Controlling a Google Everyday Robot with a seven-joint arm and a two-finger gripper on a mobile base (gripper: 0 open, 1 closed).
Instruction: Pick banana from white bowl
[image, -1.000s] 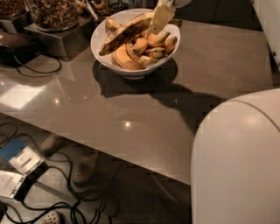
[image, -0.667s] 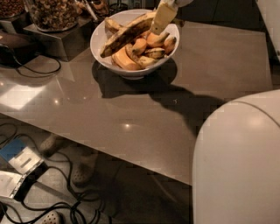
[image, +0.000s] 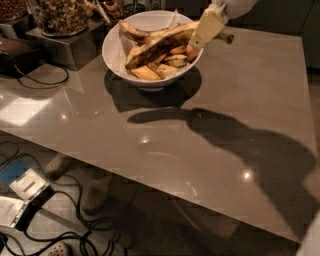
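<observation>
Though blotchy, banana (image: 155, 47) in hand (image: 206, 29) above bowl (image: 114, 50)

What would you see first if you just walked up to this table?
A big white bowl at the far side of the table, piled with bananas. The longest banana, brown and blotchy, is held up above the bowl, its stem poking over the right rim. The gripper is right at that end of it.

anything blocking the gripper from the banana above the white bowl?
Nothing visible. The gripper is at the banana's stem end over the white bowl's right rim; the banana is held above the other fruit.
</observation>
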